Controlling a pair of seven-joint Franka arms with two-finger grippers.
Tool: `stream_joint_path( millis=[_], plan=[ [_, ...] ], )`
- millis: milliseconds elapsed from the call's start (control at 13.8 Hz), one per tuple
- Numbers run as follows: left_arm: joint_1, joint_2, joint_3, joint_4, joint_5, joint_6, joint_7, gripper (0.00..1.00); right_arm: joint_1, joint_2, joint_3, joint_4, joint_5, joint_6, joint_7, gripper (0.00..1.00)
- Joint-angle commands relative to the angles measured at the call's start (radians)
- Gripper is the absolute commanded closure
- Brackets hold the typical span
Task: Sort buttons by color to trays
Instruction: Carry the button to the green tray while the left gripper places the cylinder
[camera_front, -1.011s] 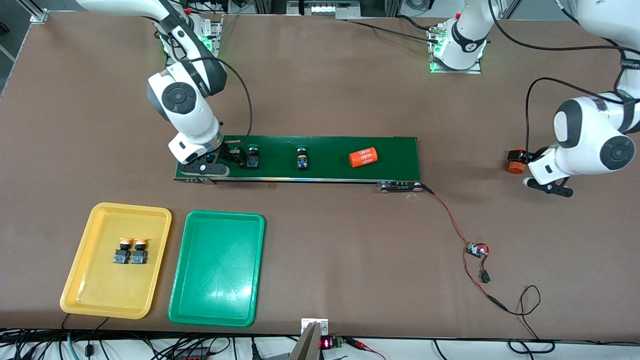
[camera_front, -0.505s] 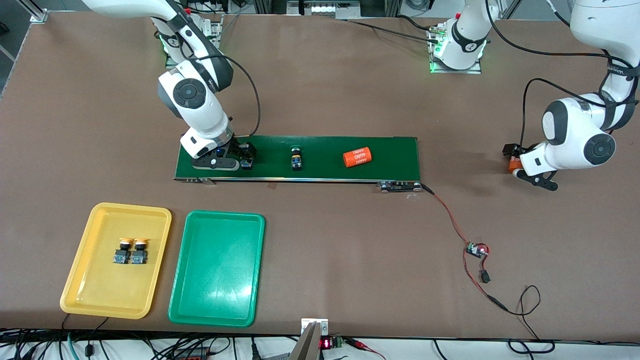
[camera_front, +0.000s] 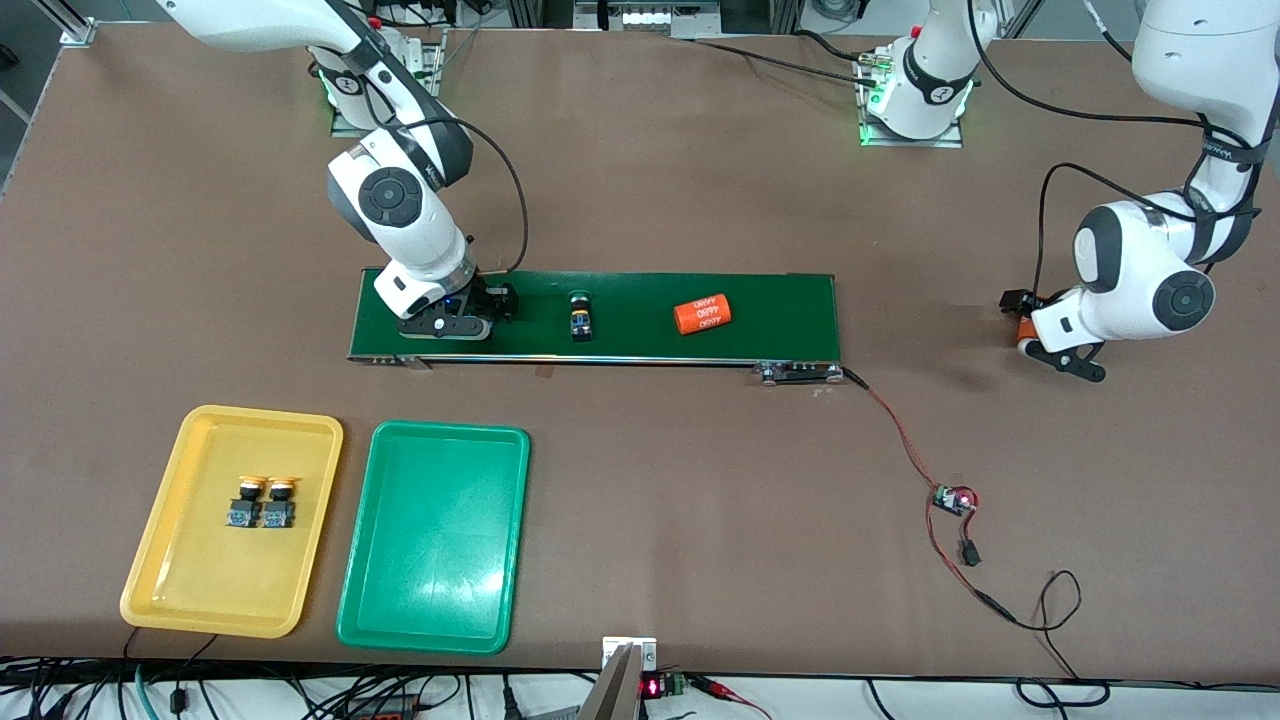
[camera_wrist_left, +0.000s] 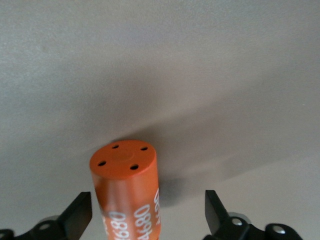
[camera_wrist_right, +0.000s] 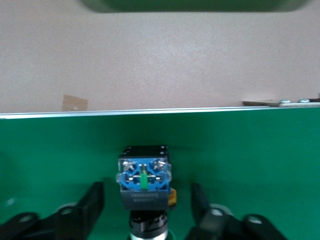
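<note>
On the dark-green conveyor belt (camera_front: 780, 310) my right gripper (camera_front: 495, 308) stands low and open around a button (camera_wrist_right: 143, 182) with a black-and-blue body. Small gaps show between that button and both fingers (camera_wrist_right: 94, 202). A second green-capped button (camera_front: 579, 315) lies on the belt beside it, toward the left arm's end. Two yellow buttons (camera_front: 243, 503) (camera_front: 278, 503) lie in the yellow tray (camera_front: 170, 570). The green tray (camera_front: 440, 590) next to it holds nothing. My left gripper (camera_front: 1020, 318) is open around an orange cylinder (camera_wrist_left: 127, 185) on the bare table.
Another orange cylinder (camera_front: 703, 314) with white print lies on the belt. A red-and-black wire (camera_front: 900, 440) runs from the belt's end to a small circuit board (camera_front: 953, 498) on the table. The green tray's rim (camera_wrist_right: 195, 4) shows past the belt in the right wrist view.
My right gripper slid along the belt and now straddles the first button. The belt carried the second button and the orange cylinder toward the right arm's end. My left gripper dropped around its cylinder.
</note>
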Motion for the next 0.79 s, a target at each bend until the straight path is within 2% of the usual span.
stream_joint_path(
  millis=[0, 72, 289, 578, 722],
  plan=[
    [0.008, 0.005, 0.003, -0.001, 0.009, 0.009, 0.022, 0.65, -0.012, -0.001, 0.009, 0.001, -0.003, 0.006, 0.001, 0.75],
    [0.009, -0.003, 0.003, -0.001, 0.009, 0.006, 0.022, 0.8, -0.017, -0.001, 0.007, 0.008, -0.004, 0.006, -0.004, 0.84],
    [0.006, -0.058, -0.015, 0.042, 0.012, -0.113, 0.025, 0.83, -0.046, -0.004, 0.006, 0.067, -0.004, -0.008, -0.036, 0.86],
    [0.0, -0.069, -0.182, 0.172, 0.009, -0.306, 0.03, 0.83, -0.063, 0.009, -0.01, 0.262, -0.01, -0.103, -0.177, 0.86],
    [-0.001, -0.069, -0.262, 0.206, 0.009, -0.319, 0.077, 0.83, -0.052, 0.086, -0.085, 0.403, -0.012, -0.103, -0.276, 0.86]
  ],
)
